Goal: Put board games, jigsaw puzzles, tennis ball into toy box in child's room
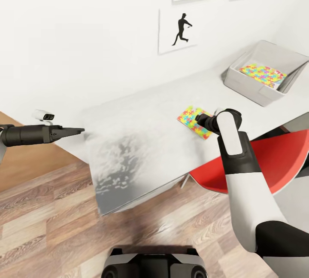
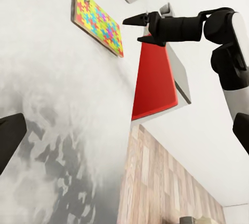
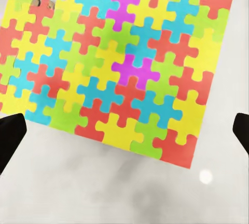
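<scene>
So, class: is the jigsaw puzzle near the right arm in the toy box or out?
Out. The jigsaw puzzle lies flat on the table, apart from the toy box.

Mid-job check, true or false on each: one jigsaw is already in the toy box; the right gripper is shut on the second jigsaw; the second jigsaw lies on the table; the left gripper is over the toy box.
1. One jigsaw puzzle already lies in the toy box. True.
2. The right gripper is shut on the second jigsaw. False: it is open above it.
3. The second jigsaw lies on the table. True.
4. The left gripper is over the toy box. False: it is at the table's left end.
</scene>
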Tool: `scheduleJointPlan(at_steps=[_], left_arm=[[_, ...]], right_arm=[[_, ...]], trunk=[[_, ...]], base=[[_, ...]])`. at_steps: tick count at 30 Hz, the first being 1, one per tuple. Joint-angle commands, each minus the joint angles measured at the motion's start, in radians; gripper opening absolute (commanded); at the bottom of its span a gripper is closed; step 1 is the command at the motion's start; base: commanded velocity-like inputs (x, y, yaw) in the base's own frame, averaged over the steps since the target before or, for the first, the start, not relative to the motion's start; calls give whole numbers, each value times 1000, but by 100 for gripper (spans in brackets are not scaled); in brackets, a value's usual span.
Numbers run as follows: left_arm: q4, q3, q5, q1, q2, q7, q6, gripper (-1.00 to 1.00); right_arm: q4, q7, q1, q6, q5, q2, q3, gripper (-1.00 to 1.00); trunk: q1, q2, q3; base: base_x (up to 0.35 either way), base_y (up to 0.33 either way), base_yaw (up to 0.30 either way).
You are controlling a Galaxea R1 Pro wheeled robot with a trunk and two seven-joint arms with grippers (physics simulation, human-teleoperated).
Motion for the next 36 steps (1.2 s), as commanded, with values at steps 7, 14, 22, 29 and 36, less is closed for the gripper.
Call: scheduleJointPlan(at_steps=[7,14,22,29,36], left_arm=[[1,0,1,0,-1,-2,11,100],[1,0,-3,0,-13,-2,10,100],[1,0,-4,0,-15,-2,11,100],[1,-1,-4,-1,-15,-2,10,100],[1,-2,-4,0,-16,-2,10,100]], right_arm=[[-2,-11,-1,3,-9,-1,1,100],[-3,-12,-1,3,-9,0,1,100],[-2,-11,-1,3,-8,-1,1,100],[-2,-11,-3,3,-7,0,1,100],[0,-13,-41,5,-9,1,1,100]], trunk=[[1,-2,-1],[1,-2,-1],[1,-2,-1],[1,-2,-1],[1,-2,-1]], base=[[53,-170,0],[51,-100,0],[2,-77,0],[0,-18,0],[0,-1,0]])
